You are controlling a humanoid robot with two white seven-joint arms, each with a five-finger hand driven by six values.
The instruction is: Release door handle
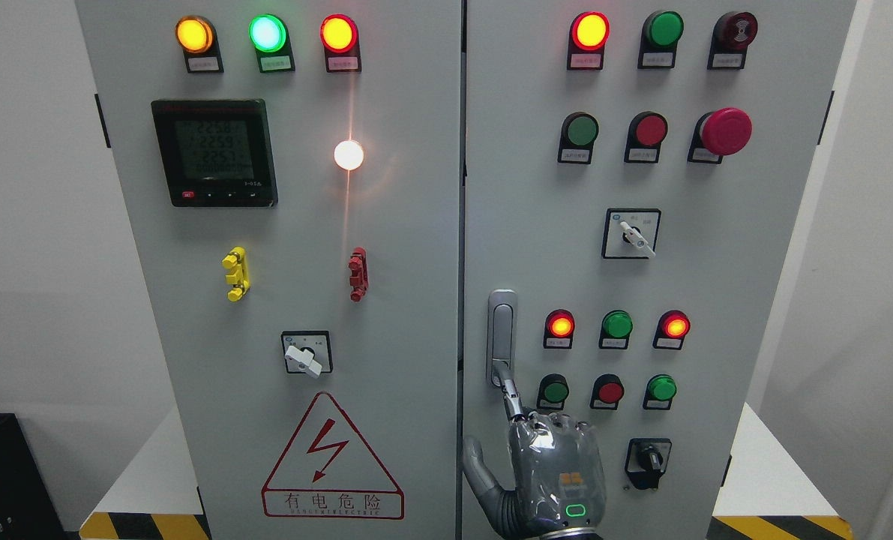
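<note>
The silver door handle (501,330) stands upright in its recess on the left edge of the cabinet's right door (716,285). My right hand (522,420) comes up from the bottom edge, its back towards the camera. Its index finger (510,394) is stretched out, with the tip touching the handle's lower end. The other fingers are curled at the knuckles and the thumb (476,465) sticks out to the left. Nothing is clasped in the hand. The left arm does not show.
Both cabinet doors are closed. The right door carries lit and unlit push buttons (615,326), a red mushroom stop button (725,131) and rotary switches (647,457). The left door has a meter (214,152), a selector switch (305,355) and a warning triangle (332,461).
</note>
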